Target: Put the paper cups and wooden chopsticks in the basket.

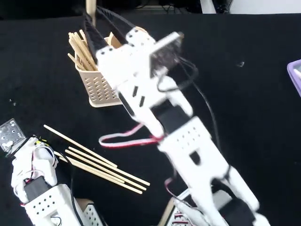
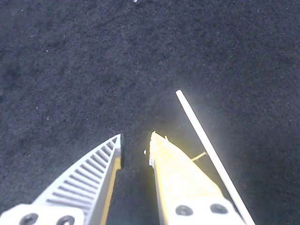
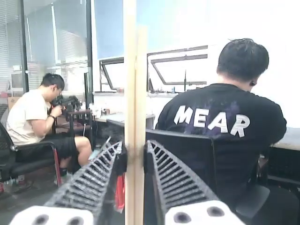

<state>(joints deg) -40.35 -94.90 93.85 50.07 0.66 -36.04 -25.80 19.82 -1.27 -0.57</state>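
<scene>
A beige perforated basket point(image 1: 99, 89) stands at the back left of the black table and holds several wooden chopsticks point(image 1: 81, 47). My right gripper point(image 1: 92, 29) hangs just above it, shut on a pair of upright chopsticks point(image 3: 133, 84) that pass between its fingers point(image 3: 101, 168); their top end point(image 1: 91, 8) sticks up past the table's far edge. Several more chopsticks point(image 1: 101, 165) lie loose at the front left. My left gripper point(image 2: 136, 143) is low over the table beside one of them point(image 2: 206, 145), open by a narrow gap with nothing in it.
A red and white cable point(image 1: 124, 139) loops under the right arm point(image 1: 188, 141), which stretches across the middle of the table. A purple container edge point(image 1: 295, 75) shows at the far right. People sit in the room behind, away from the table.
</scene>
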